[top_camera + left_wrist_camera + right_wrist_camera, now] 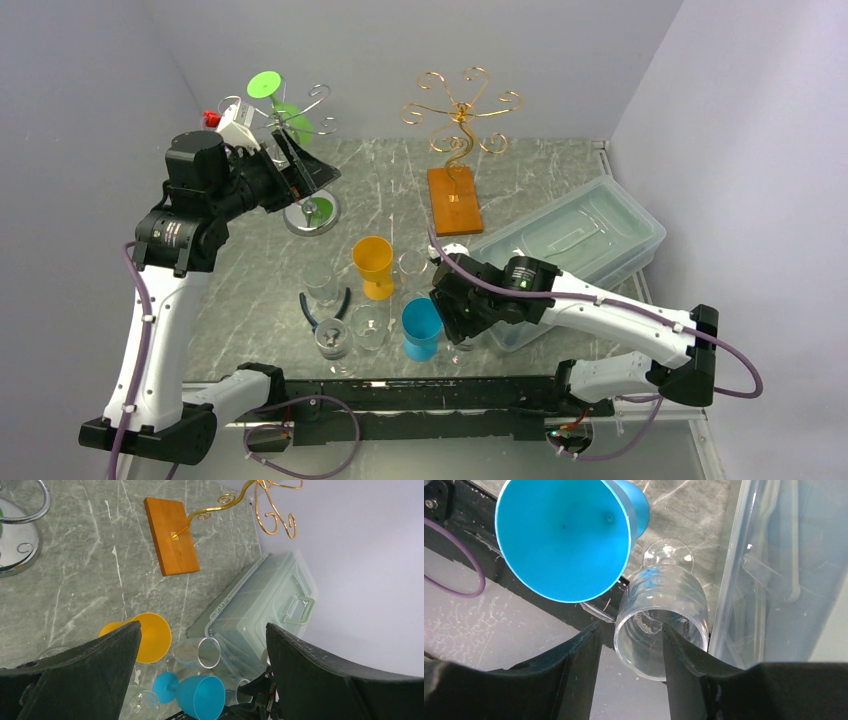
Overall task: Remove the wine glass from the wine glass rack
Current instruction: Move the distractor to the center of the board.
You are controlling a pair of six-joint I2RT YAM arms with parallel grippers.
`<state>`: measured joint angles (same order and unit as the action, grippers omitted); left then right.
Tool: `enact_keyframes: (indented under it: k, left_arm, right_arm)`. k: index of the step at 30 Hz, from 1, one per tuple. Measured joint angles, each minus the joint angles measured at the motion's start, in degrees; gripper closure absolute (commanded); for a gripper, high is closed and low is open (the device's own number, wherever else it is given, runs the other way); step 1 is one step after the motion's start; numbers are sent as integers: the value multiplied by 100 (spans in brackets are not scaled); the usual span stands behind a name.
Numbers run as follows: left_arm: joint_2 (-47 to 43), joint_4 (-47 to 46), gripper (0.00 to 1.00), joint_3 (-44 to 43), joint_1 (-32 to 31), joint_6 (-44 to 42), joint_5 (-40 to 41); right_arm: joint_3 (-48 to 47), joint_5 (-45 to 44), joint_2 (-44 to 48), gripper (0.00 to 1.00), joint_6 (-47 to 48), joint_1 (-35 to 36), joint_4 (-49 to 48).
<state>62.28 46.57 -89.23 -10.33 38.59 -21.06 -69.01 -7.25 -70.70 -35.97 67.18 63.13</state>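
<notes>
A green wine glass [293,122] hangs upside down on the silver wire wine glass rack [311,212] at the back left. My left gripper [300,172] is raised beside that rack, its jaws wide open and empty [204,630]. At the front, a clear wine glass [669,595] stands upright on the table beside a blue glass [564,535]. My right gripper [631,630] straddles the clear glass's rim. One finger is inside the bowl, and the other is outside with a gap to the wall. The jaws are parted, not pressing.
A gold wire rack [460,110] on a wooden base [455,200] stands bare at the back centre. An orange glass [373,265] and several clear glasses [320,283] stand mid-table. A lidded plastic box [570,235] lies behind my right arm, partly under it.
</notes>
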Motion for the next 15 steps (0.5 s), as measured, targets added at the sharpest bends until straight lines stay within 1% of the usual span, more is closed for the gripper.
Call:
enact_keyframes:
  k: [5, 15]
  left_arm:
    - [0, 0, 1, 0, 0, 0, 0]
    - [0, 2, 1, 0, 0, -2, 9]
  right_arm:
    - [-160, -44, 4, 43, -2, 0, 90]
    - [-470, -166, 190, 17, -11, 0, 326]
